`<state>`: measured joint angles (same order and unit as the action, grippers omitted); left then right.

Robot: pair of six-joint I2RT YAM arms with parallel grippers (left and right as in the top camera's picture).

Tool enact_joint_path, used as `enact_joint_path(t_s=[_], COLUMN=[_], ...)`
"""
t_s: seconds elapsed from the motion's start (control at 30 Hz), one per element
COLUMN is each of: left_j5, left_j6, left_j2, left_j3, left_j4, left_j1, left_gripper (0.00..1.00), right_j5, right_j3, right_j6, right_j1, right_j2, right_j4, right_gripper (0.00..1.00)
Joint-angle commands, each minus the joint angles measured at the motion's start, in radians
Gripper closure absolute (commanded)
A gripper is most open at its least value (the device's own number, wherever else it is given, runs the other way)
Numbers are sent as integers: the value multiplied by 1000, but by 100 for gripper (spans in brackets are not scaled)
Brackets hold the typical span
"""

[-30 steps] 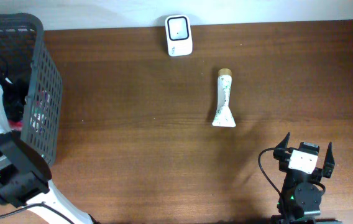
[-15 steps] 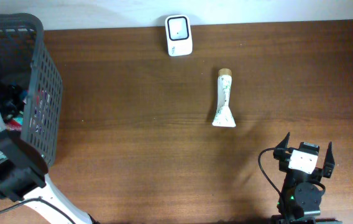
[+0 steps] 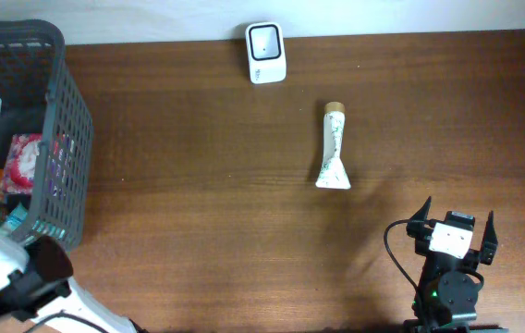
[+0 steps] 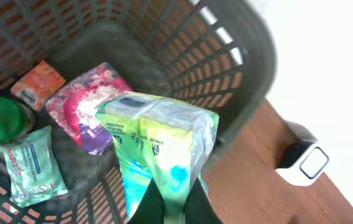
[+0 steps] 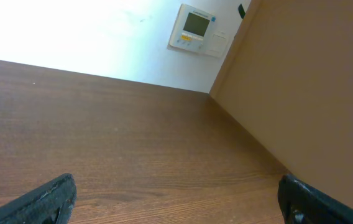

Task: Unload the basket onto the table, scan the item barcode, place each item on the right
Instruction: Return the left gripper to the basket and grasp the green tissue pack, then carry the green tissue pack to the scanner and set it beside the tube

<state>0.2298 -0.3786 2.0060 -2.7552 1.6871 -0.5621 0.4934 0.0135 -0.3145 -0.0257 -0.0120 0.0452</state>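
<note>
With our left tool (image 4: 169,208) clamped on the green packet (image 4: 164,143), we must lift it clear of the basket (image 4: 226,68) rim, barcode toward the scanner (image 4: 304,163).

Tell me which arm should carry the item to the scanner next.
Left. The left gripper is shut on the green packet over the basket, the white scanner in its camera's view. The right gripper sits open and empty.

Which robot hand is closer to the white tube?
Right. The right gripper is front-right of the white tube; the left gripper is far left by the basket, holding a green packet.
</note>
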Motion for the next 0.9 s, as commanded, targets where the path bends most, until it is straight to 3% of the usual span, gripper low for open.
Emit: enact_joint_path(t_s=[0.0, 0.23, 0.43, 0.57, 0.77, 0.87], left_j5=[45, 71, -72, -89, -89, -89], left_j6=[17, 85, 84, 84, 79, 5], left_j2=[-104, -138, -108, -32, 108, 190], left_j3=[-22, -2, 63, 150, 263, 299], left_j4=[1, 1, -2, -40, -144, -242], left_j1=[31, 374, 678, 849, 1001, 1065], left_gripper=[100, 100, 100, 100, 100, 97], right_j5=[13, 13, 13, 13, 13, 13], right_j3=[-8, -8, -8, -8, -8, -8], right_j6=[1, 1, 1, 1, 1, 1], right_j1=[6, 6, 6, 6, 6, 6], right_j2=[6, 6, 6, 6, 6, 6], right_j4=[3, 3, 3, 3, 3, 3], right_gripper=[1, 1, 2, 2, 1, 1])
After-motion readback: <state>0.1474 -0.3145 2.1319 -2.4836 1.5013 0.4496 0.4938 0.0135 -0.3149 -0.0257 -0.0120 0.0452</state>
